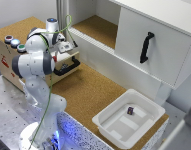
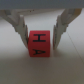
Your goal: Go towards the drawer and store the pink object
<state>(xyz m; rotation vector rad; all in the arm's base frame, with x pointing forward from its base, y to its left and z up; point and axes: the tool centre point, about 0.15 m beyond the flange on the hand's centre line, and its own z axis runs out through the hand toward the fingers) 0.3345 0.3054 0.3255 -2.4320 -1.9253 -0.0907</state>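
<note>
Two fingers [image 2: 21, 29] of the gripper [image 2: 40, 30] are clamped on the pink object [image 2: 39, 44] (a lettered cube); it should be kept level until carried over the drawer [image 1: 65, 64].

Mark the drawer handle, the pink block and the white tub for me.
drawer handle [image 1: 66, 66], exterior view, middle of the black bar.
pink block [image 2: 39, 44], wrist view, lettered front face between the fingers.
white tub [image 1: 106, 122], exterior view, near rim.
</note>
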